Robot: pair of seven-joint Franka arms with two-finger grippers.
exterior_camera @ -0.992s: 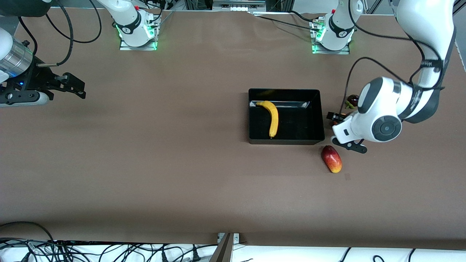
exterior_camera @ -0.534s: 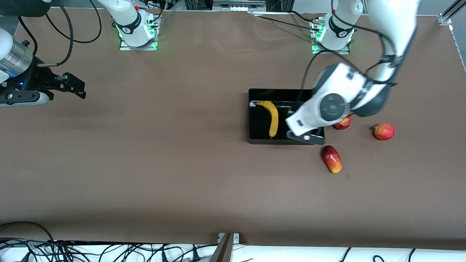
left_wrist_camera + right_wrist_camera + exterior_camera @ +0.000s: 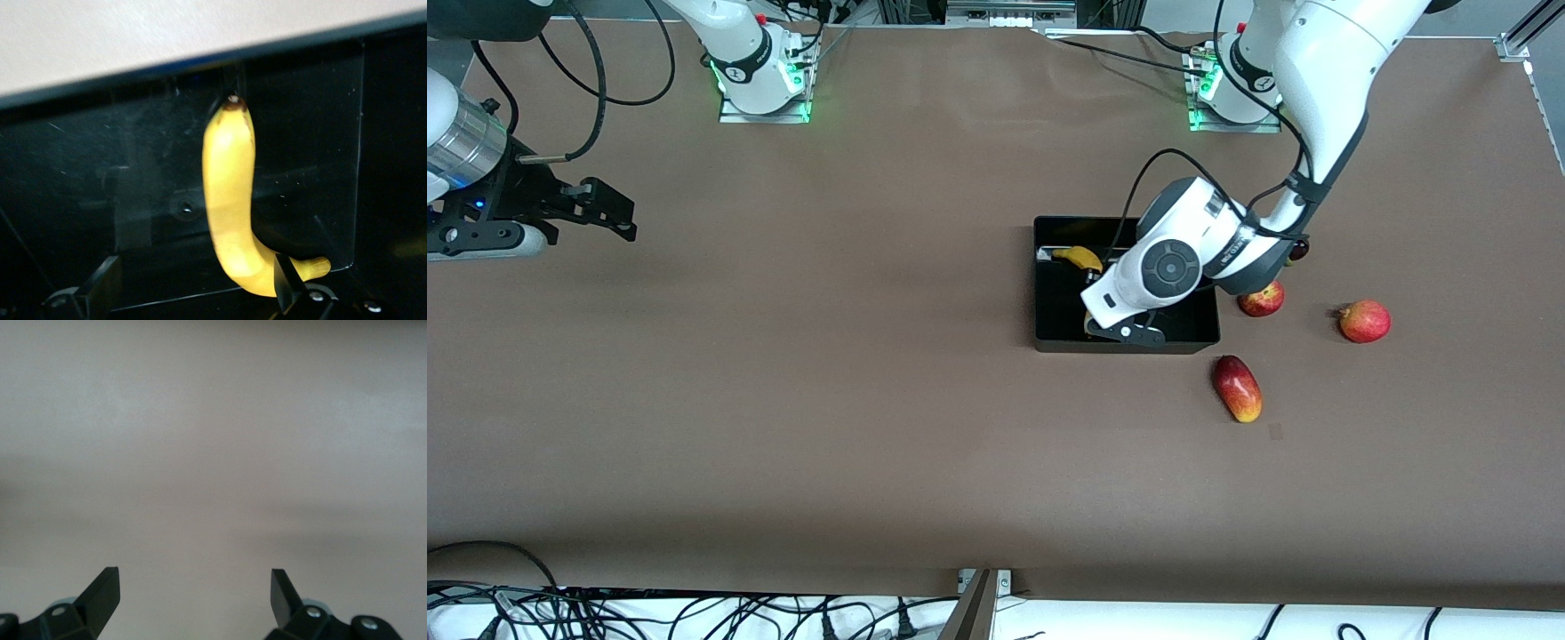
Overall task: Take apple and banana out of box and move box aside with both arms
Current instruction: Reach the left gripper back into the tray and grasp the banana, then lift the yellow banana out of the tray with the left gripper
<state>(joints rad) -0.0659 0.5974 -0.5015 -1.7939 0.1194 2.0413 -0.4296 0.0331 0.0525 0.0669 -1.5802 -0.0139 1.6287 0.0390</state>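
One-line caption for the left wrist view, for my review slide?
Left gripper, fingers open and empty, poised over the banana lying in the black tray.

Even overhead light, soft shadows on the table; glare streaks the glossy black tray.

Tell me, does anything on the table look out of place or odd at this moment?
Nothing stands out. The banana lies flat and whole inside the black tray, under the open left gripper. The apple and two other fruits sit intact on the table beside the tray. The open right gripper waits at its own end.
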